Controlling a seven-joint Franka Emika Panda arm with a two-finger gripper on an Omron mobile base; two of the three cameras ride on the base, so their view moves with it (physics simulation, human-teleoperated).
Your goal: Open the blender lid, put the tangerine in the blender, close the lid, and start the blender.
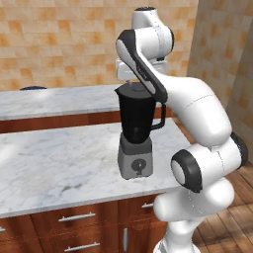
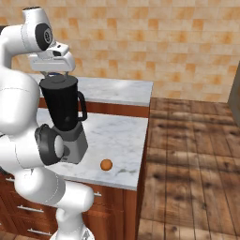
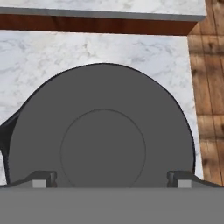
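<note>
Standing on a white marble bench point(image 1: 54, 158) with wood drawers, tan tile wall behind, plank floor point(image 2: 192, 154) to the right: blender point(image 1: 136, 136), near the front right corner. Leaving broad open marble to its left. Resting near the front edge, right base view: tangerine point(image 2: 106, 164), well apart from the blender. Hovering just above the lid point(image 3: 103, 140), seated on the jar: end effector point(image 3: 109, 180), fingers spread wide, gripping nothing.
</note>
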